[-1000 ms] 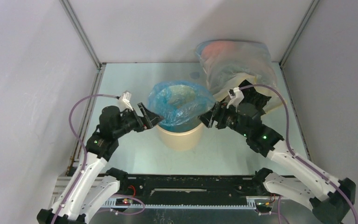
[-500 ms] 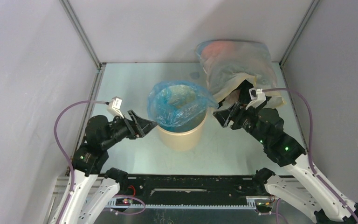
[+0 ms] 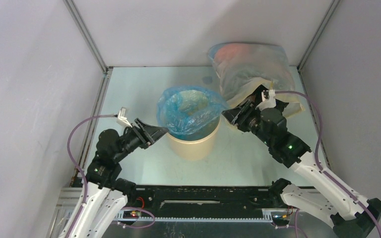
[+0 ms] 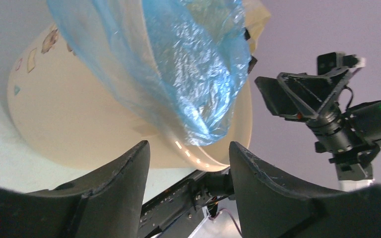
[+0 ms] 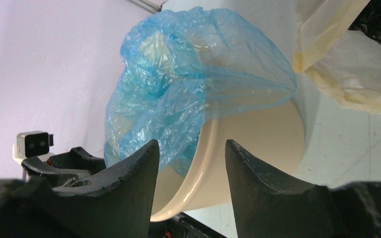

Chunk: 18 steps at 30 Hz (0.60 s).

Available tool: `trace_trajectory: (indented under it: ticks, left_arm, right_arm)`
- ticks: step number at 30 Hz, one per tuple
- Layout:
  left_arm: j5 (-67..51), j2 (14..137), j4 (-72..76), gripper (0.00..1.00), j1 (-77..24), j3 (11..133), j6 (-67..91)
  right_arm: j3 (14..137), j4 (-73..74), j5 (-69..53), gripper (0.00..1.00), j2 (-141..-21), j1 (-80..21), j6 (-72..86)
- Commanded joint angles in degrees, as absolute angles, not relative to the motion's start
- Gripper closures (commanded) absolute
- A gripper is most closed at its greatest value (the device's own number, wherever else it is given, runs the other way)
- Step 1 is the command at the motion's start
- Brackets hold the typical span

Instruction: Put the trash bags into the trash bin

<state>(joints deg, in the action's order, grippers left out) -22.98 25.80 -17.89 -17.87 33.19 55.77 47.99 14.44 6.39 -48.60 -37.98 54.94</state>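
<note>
Over the rim of the trash bin [image 3: 194,145], the trash bag [image 3: 188,111] sat spread like a liner. Left gripper [image 3: 160,131] and right gripper [image 3: 229,115] flanked it, jaws parted and empty, seemingly poised to tuck loose film.

The pale, glossy grey-green worktop [image 3: 134,94], shut in by plain white panels [image 3: 188,29], carries two things. A round tan cardboard-coloured bucket with smooth, slightly tapered walls [image 3: 193,145] stands upright about the middle of it, somewhat nearer the front edge than the back. A large cloudy clear-and-beige plastic sack [image 3: 250,67] slumps in the far right corner, just beside the bucket; whether the two touch cannot be told.
</note>
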Motion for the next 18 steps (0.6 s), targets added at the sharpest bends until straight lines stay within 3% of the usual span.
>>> trace_trajectory:
  ticks: [1, 6, 18]
  left_arm:
    - [-24.01, 26.65, -12.97, 0.34, -17.51, 34.02, 58.18]
    - [-22.03, 25.53, -12.48, 0.34, -17.54, 33.49, 58.60]
    - [-18.50, 24.73, -12.50, 0.34, -17.51, 31.83, 59.81]
  right_arm:
    - [48.08, 9.97, 11.45, 0.47, -50.14, -38.36, 59.09]
    - [48.08, 10.89, 14.39, 0.63, -51.63, -38.55, 63.50]
    - [48.08, 10.14, 17.27, 0.53, -54.92, -40.67, 67.00]
